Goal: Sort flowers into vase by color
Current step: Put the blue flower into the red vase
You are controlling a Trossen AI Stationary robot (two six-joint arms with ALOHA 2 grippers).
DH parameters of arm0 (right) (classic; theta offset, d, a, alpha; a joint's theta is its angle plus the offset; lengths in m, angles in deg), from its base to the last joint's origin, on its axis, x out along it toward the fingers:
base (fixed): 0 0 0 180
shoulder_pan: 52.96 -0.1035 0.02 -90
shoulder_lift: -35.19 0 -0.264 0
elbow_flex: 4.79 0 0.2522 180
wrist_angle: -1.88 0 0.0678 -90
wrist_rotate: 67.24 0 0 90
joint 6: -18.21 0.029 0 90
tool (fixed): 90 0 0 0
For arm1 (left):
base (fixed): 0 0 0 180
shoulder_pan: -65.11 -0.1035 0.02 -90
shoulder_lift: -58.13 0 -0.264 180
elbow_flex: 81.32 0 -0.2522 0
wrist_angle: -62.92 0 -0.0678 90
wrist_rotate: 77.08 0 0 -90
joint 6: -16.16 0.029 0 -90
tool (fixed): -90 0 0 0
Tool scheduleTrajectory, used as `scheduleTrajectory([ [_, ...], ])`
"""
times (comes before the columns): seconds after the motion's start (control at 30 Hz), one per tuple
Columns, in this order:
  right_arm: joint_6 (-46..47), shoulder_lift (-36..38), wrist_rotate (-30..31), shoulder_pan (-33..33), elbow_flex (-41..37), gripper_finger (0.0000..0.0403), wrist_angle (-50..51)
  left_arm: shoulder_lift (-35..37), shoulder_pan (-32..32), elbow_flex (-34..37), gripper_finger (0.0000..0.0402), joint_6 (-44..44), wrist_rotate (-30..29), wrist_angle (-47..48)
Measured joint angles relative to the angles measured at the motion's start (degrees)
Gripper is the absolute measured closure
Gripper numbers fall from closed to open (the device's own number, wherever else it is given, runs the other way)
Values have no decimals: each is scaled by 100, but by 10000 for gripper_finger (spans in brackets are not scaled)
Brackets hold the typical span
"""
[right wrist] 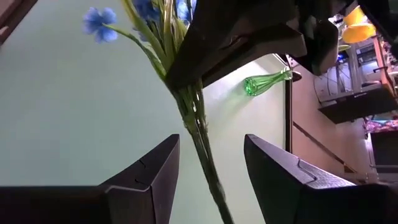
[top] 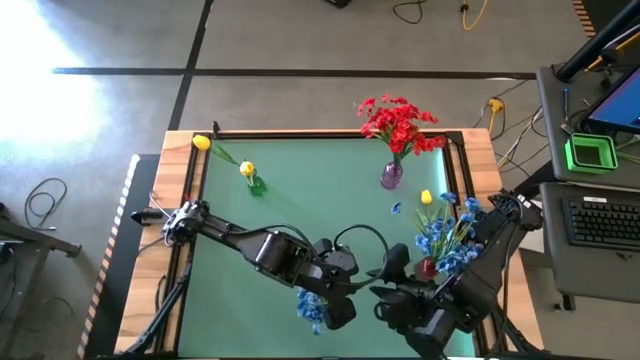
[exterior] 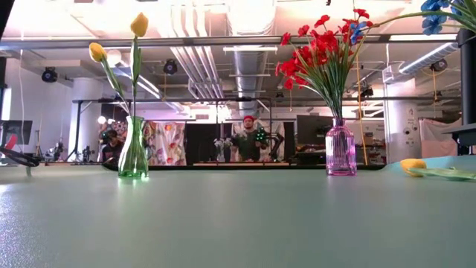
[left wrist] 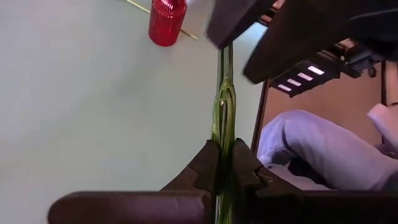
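My left gripper (top: 338, 287) is near the table's front edge, shut on a blue flower's green stem (left wrist: 222, 118). The blue blooms (top: 310, 306) hang beside it. My right gripper (right wrist: 211, 149) is open, with one finger on either side of that stem's free part (right wrist: 200, 134) and apart from it. To the right, a red vase (top: 427, 267) holds several blue flowers (top: 443, 232). A purple vase (top: 391, 176) holds red flowers (top: 398, 122). A green vase (top: 256, 185) holds yellow flowers. One more yellow flower lies on the mat. My left gripper pinches the green stem (left wrist: 222, 163) between its two fingers, which lie across it. In the right wrist view its hold sits just below the blue blooms (right wrist: 99, 18). The flower is lifted clear of the table, and its bare stem runs on toward my right gripper.
A blue blossom (top: 396, 208) on a long stem hangs over the green mat between the purple vase and the red vase. The table's wooden rim (top: 180, 140) frames the mat. A person's leg (left wrist: 311, 146) shows beyond the near edge. A desk with a keyboard (top: 605, 220) stands to the right.
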State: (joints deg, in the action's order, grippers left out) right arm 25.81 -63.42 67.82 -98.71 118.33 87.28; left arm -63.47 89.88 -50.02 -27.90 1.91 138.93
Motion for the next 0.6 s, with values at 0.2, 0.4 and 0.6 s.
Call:
scheduleTrajectory([
  [0.2,-137,-9,-102,111,-2,229,5,0,4,-2,401,-2,4,-38],
  [0.4,-164,-9,-503,279,-4,246,2,0,4,-2,401,-1,4,-79],
  [0.6,-228,-9,-556,384,-4,299,4,0,4,-2,401,-2,4,-98],
])
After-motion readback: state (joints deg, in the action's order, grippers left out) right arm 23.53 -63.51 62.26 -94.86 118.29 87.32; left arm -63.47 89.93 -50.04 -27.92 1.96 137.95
